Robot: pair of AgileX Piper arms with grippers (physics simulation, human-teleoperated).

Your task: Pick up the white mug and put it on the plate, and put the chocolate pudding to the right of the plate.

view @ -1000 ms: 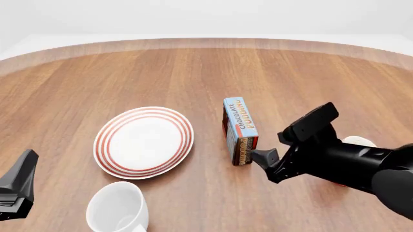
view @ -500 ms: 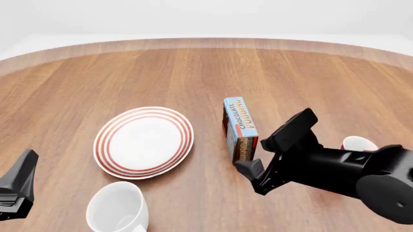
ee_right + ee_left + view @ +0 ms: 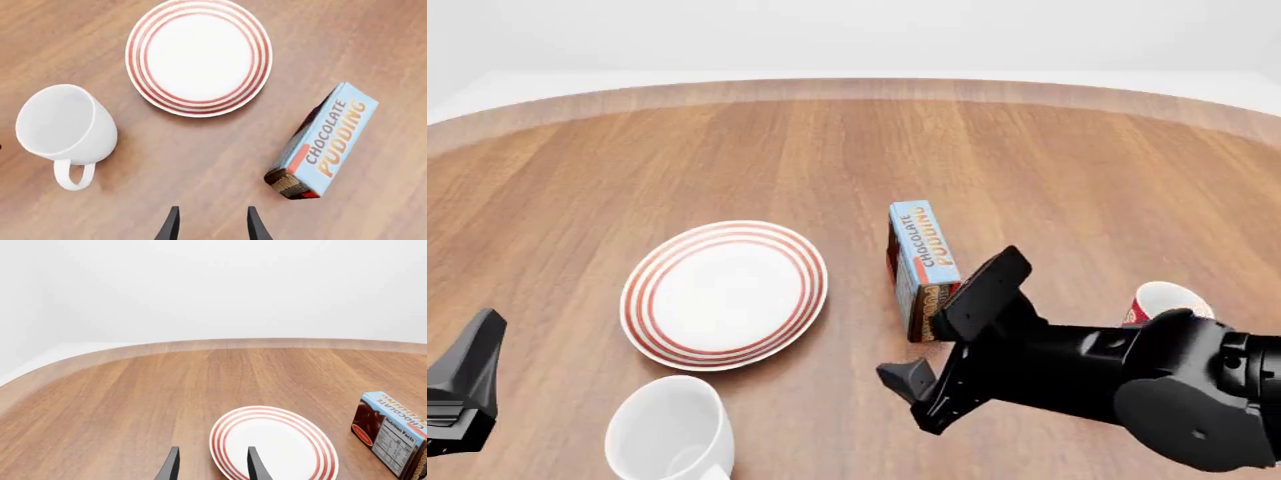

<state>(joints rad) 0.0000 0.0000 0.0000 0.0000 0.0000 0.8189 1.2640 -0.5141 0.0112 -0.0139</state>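
1. Our right gripper (image 3: 914, 395) has swung in across the last second, sliding toward the near edge and leftward past the chocolate pudding (image 3: 924, 268). Its jaws stand apart with nothing between them; in the right wrist view the two fingertips (image 3: 172, 225) frame only bare wood.
2. That shift has uncovered the red mug (image 3: 1165, 301) behind the right arm, which the arm mostly hid a second ago.
3. The pudding box has not budged: it stands on its long edge just right of the plate (image 3: 725, 294), apart from it, label up. We'd judge that half of the task already looks close to satisfied.
4. So the sweep reads to us as a move toward the white mug (image 3: 671, 432), which stands upright near the front edge, just in front of the plate, its handle (image 3: 73, 175) pointing away from the plate in the right wrist view.
5. Our left gripper (image 3: 211, 467) sits parked, unchanged, fingers spread and empty, with the plate's rim just ahead of them.
6. The mug is still off the plate, so that step is all ahead of us.
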